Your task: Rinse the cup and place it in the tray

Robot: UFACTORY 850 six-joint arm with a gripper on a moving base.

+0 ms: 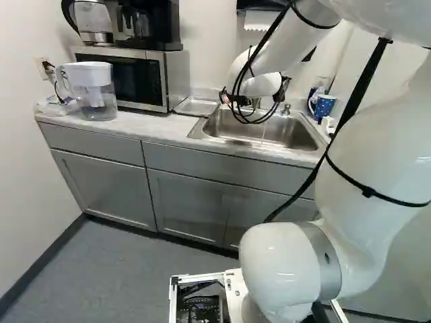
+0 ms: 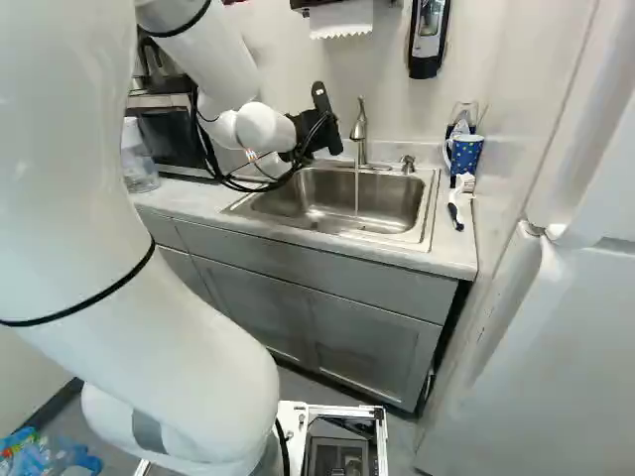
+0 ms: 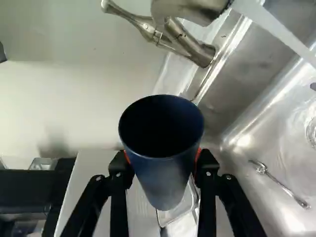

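Rinse step likely, cup (image 3: 163, 170) in hand (image 3: 162, 157), stream (image 2: 357, 193) running

Gripping dark blue cup from two opposite sides, closing on it with orange pads (image 3: 198, 154), fingers standing apart by the cup's width. Carrying it near the left end of the sink (image 2: 412, 238), beside the tap (image 2: 360, 134). Showing the open mouth to the wrist view, with the narrower base pointing away; hiding the cup itself in both base views.

Running water into the sink, clear of the cup in the wrist view. Probably working on the rinse, either before or between passes; not showing whether the inside is wet, so can't tell if rinsing is done. Not placing yet: keeping the tray (image 1: 195, 107) for last, on the table (image 1: 151, 126) between sink and microwave (image 1: 124, 74).

If unrinsed, needing next to bring the mouth under the stream, holding firm against the water's push, then tipping to drain over the sink. After that, calling for a swing to the tray, lowering level and letting go. Risking a knock against the tap, a slip on wet pads, or splashing onto the table. Also avoiding the metal utensil (image 3: 281, 185) lying in the sink.
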